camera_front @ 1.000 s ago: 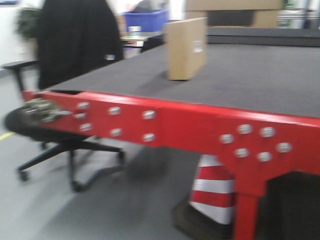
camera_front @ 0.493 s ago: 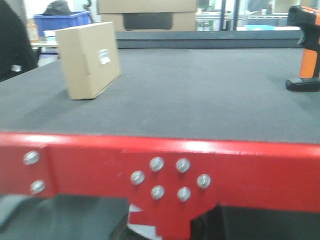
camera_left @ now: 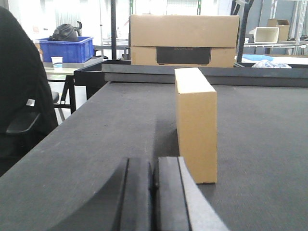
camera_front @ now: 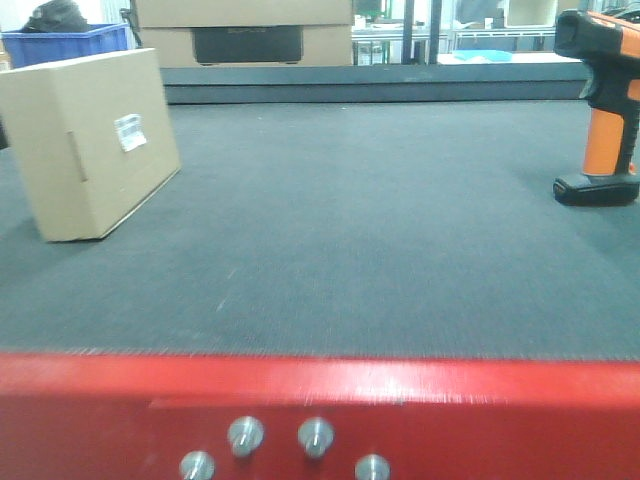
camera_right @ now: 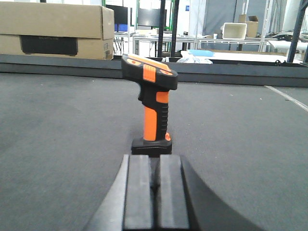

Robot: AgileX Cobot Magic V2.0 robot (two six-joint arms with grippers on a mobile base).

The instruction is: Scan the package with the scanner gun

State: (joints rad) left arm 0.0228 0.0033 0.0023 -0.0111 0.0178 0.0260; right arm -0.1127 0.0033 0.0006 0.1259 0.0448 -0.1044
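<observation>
Standing on its flat black base, the scanner gun [camera_front: 605, 110] sits upright at about 2 o'clock on the tabletop [camera_front: 350, 230] in the front-facing view. Its orange handle rises to a black head whose nose points toward 9 o'clock. In the right wrist view the scanner gun [camera_right: 153, 106] is at 12 o'clock from the right fingers [camera_right: 139, 192], near them but apart. These fingers are pressed together, with only a thin seam between the pads.

The package [camera_front: 90, 140] stands on a narrow side at about 10 o'clock on the same dark grey mat, well apart from the scanner. A small white barcode label [camera_front: 130, 131] shows on its broad face. In the left wrist view the package [camera_left: 195, 120] appears end-on at about 1 o'clock from the left fingers [camera_left: 139, 192], close ahead and not touching. These fingers are also pressed together.

A red metal frame [camera_front: 450, 410] with silver bolts [camera_front: 246, 434] edges the tabletop at 6 o'clock. Beyond the far rim, at 12 o'clock, sits a larger cardboard box [camera_left: 184, 41] with a dark rectangular panel. At 10 o'clock in the left wrist view are a blue crate [camera_left: 66, 48] holding a dark bundle, a paper cup [camera_left: 57, 61] and a black chair [camera_left: 19, 106].
</observation>
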